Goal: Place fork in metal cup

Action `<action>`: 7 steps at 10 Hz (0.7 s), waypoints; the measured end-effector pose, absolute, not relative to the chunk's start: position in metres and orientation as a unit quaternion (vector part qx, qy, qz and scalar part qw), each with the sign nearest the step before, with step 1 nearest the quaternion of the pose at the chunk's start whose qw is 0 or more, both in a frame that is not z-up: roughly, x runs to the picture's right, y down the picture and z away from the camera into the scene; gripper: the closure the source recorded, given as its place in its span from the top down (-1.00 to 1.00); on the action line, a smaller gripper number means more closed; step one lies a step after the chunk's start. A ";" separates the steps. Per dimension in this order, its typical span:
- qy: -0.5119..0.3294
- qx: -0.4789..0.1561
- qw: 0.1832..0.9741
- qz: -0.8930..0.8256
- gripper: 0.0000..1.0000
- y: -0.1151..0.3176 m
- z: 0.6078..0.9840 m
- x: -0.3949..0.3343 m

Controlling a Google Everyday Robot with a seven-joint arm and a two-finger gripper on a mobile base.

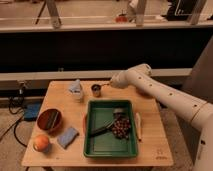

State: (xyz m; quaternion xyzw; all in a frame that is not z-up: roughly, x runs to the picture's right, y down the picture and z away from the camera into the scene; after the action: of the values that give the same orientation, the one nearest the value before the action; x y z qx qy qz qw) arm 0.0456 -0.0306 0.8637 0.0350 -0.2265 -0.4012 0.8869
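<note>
The metal cup [95,90] stands upright at the back of the wooden table [150,146], just behind the green tray. My gripper [111,84] is at the end of the white arm, just right of the cup and slightly above its rim. It is starting to open around the fork [104,87], a thin pale sliver that points left from the gripper toward the cup's rim. I cannot tell whether the fork's tip touches the cup.
The green tray [87,131] holds a dark utensil [102,130] and a brown clump [120,128]. A pale wooden stick [138,125] lies right of the tray. A reddish-brown bowl [49,120], an orange fruit [41,143], a blue sponge [67,136] and a pale crumpled object [76,88] sit on the left.
</note>
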 end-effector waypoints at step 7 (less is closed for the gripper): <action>-0.211 0.022 0.897 -0.388 0.60 -0.037 0.873 0.046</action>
State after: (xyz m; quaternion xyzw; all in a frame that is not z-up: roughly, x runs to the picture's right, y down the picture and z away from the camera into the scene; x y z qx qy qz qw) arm 0.0458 -0.0365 0.8729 0.0217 -0.2114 -0.3878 0.8969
